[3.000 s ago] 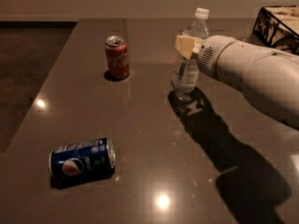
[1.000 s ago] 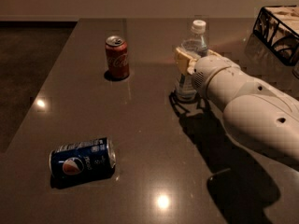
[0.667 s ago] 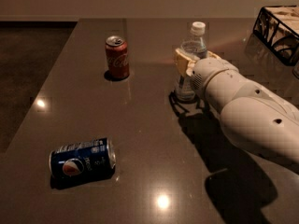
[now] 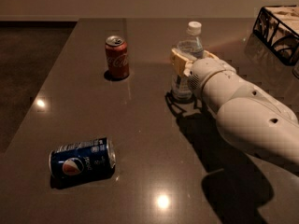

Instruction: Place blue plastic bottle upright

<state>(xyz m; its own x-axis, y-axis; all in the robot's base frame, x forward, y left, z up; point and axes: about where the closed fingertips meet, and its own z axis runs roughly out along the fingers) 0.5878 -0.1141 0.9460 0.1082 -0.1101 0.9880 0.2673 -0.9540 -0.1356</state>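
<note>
Found the blue plastic bottle (image 4: 188, 46) standing upright, white cap uppermost, base seemingly on the dark table (image 4: 140, 139), right of centre and toward the far side. Found the gripper (image 4: 192, 59) at the bottle's shoulder, reaching in from the near right, with the white arm (image 4: 243, 111) trailing back to the lower right. Cannot tell whether clamped on the bottle or already slack. Judged the uprighting itself as done, or very nearly so. Judged as left: confirming a flat seat for the base and drawing the gripper away without tipping the bottle.

Checked surroundings. Noted a red Coca-Cola can (image 4: 117, 57) upright, left of the bottle and apart from it. Noted a Pepsi can (image 4: 81, 157) lying on its side at near left, well apart from both bottle and arm. Noted a wire-sided holder (image 4: 278, 27) at the far right corner, apart from the gripper. Noted the table's left edge beyond the cans, with dark floor (image 4: 28, 69) past it, and the far edge behind the bottle with some bare top between. Judged the best retreat as back along the arm's own line, toward near right, over bare tabletop. Advise against swinging left toward the Coca-Cola can or right toward the holder.
</note>
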